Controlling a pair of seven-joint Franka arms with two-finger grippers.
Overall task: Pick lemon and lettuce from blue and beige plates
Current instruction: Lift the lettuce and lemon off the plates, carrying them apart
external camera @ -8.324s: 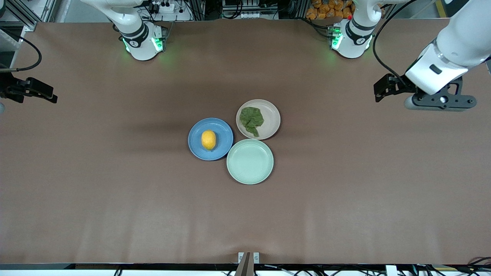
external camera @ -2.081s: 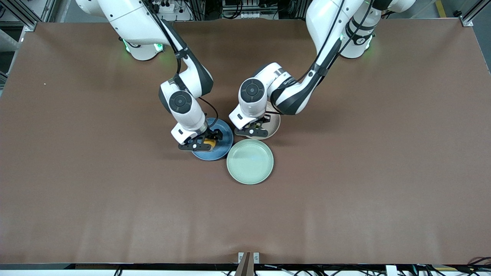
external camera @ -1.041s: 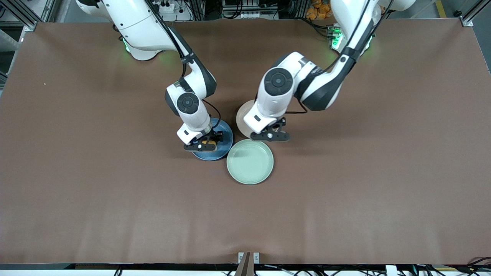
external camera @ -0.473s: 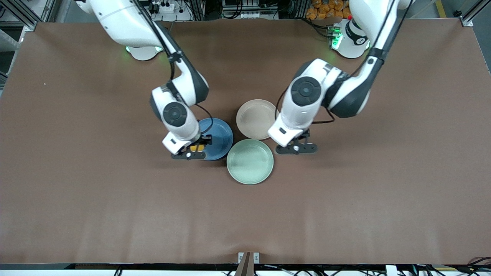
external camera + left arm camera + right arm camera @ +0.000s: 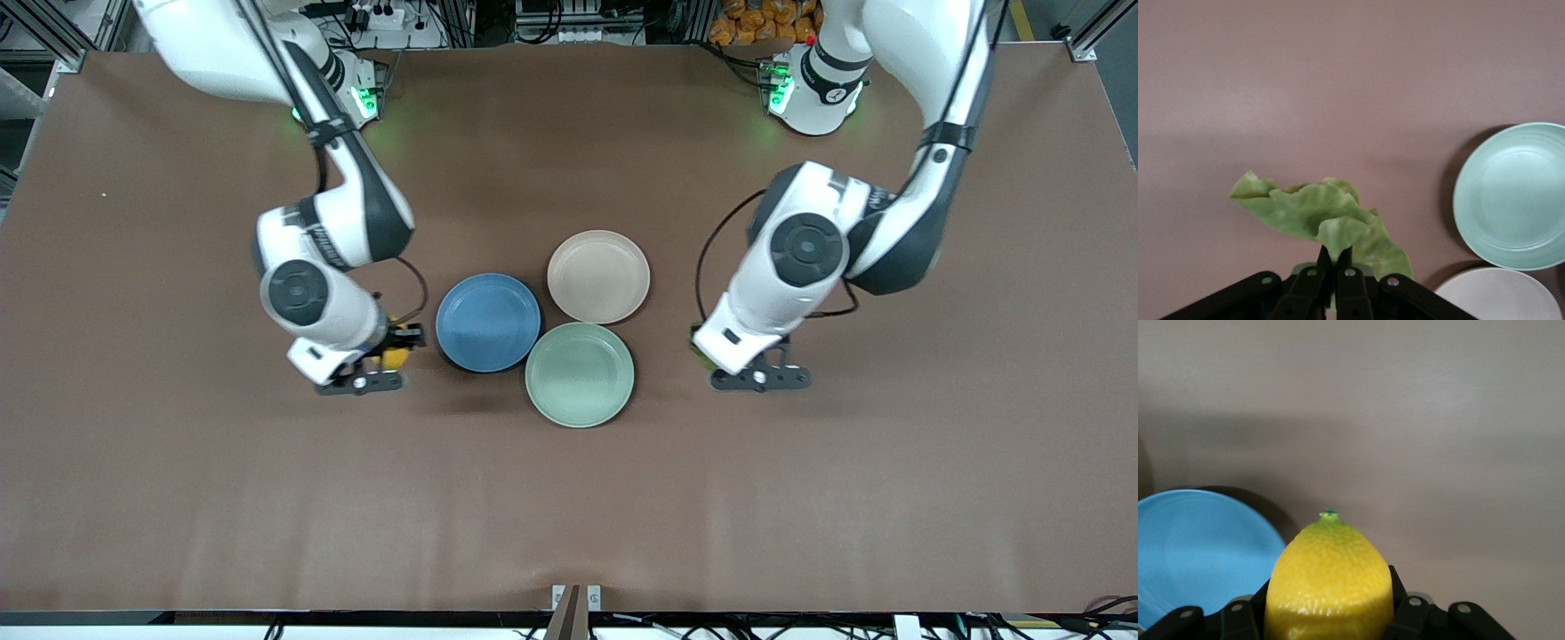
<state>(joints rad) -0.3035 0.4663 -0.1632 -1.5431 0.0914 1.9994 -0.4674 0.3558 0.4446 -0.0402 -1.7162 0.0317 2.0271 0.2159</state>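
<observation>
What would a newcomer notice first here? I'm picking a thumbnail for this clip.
Probably the bright yellow lemon clamped in the right end effector over bare table beside the blue plate. Next, the ruffled green lettuce leaf pinched by the left end effector over the table toward the left arm's end. Between them sit three empty plates, blue, beige and mint-green.

In the front view the lemon (image 5: 396,357) is mostly hidden under the right arm's wrist, with only a yellow sliver showing at the right tool (image 5: 378,360). The lettuce (image 5: 700,349) is likewise covered by the left arm, a small green scrap peeking out beside the left tool (image 5: 756,369). In the right wrist view the lemon's lower part and much of the blue plate (image 5: 1198,547) are cut off by the edge. In the left wrist view the beige plate (image 5: 1501,297) is cut off too.
</observation>
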